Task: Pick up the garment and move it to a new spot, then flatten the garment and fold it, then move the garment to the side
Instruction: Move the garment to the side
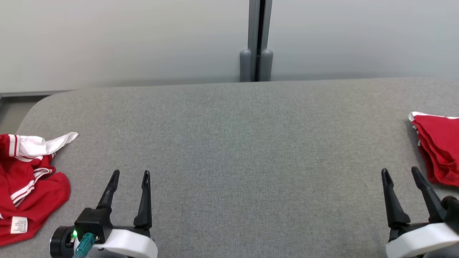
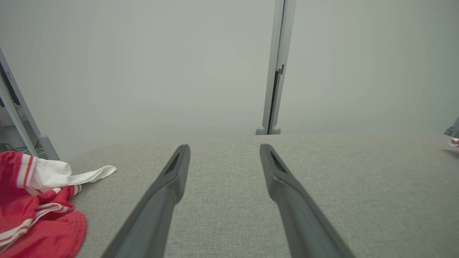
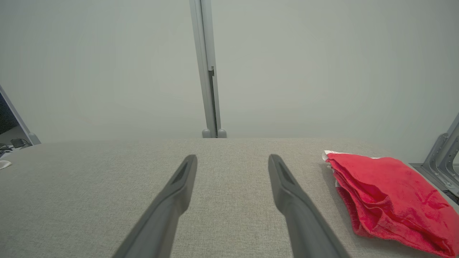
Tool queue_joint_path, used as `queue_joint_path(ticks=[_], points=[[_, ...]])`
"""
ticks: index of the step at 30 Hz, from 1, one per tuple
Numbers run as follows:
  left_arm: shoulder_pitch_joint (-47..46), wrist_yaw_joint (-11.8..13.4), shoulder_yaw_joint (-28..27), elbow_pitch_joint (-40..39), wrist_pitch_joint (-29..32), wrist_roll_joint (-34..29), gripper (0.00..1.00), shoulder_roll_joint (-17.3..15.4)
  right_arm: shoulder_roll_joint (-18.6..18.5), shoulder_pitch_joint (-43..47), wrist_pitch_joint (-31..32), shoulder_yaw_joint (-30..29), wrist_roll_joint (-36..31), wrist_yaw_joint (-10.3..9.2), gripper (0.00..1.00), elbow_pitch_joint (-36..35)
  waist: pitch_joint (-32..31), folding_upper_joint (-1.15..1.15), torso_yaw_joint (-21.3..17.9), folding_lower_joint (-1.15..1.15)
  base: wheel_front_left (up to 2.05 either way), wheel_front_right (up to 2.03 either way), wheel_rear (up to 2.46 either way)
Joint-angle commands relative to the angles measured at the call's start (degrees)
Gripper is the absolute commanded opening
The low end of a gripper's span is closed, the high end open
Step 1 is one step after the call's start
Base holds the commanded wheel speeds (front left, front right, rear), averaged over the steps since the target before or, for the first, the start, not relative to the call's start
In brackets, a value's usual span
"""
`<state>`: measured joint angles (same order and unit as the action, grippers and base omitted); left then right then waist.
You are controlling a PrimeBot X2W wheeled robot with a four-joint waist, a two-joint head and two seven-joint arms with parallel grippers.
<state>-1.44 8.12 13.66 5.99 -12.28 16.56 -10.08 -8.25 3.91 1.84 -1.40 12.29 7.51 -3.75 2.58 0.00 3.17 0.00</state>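
Tabletop (image 1: 229, 143): grey cloth.
Crumpled garment (image 1: 28, 186): red-and-white, heaped far left.
Folded garment (image 1: 439, 150): red, far right.
Left pincer (image 1: 131, 173): spread wide, gripping nothing, apart from crumpled garment.
Right pincer (image 1: 400, 170): spread wide, gripping nothing, beside folded garment.

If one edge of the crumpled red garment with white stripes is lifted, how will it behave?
The crumpled red garment with white stripes lies in soft folds, so it will probably hang limp and unfold. The cloth looks thin, so likely light. Its loose white end may trail and drag on the grey fabric surface.
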Motion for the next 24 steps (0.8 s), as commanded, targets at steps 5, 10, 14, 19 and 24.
queue_joint_path(ticks=[5, 10, 14, 19, 24], points=[[2.9, 0.3, -0.1, -0.3, 1.1, 0.8, 1.00, -1.2, 1.2, 3.1, 1.4, -0.6, 0.2, -0.03, 1.00, -1.2, -3.6, 0.00, -0.9, 0.00, 0.00, 0.00, 0.00], [4.4, 0.8, -0.3, -1.1, 2.0, 1.0, 1.00, -1.7, 1.8, 3.9, 2.1, -0.3, 0.5, -0.03, 1.00, -1.8, -4.4, 0.00, -1.3, 0.00, 0.00, 0.00, 0.00], [4.5, 1.1, -0.3, -1.7, 2.8, 1.1, 1.00, -2.2, 2.0, 4.0, 2.4, -0.5, 0.1, -0.03, 1.00, -2.1, -4.6, 0.00, -1.0, 0.00, 0.00, 0.00, 0.00], [4.2, 1.3, -0.2, -1.9, 2.9, 1.3, 1.00, -2.3, 1.9, 3.4, 2.5, -0.4, -0.2, -0.03, 1.00, -2.1, -4.3, 0.00, -0.8, 0.00, 0.00, 0.00, 0.00], [3.9, 1.3, 0.0, -1.7, 2.6, 1.7, 1.00, -2.4, 2.1, 3.4, 2.6, -0.6, -0.4, -0.03, 1.00, -2.0, -4.3, 0.00, -0.6, 0.00, 0.00, 0.00, 0.00]])
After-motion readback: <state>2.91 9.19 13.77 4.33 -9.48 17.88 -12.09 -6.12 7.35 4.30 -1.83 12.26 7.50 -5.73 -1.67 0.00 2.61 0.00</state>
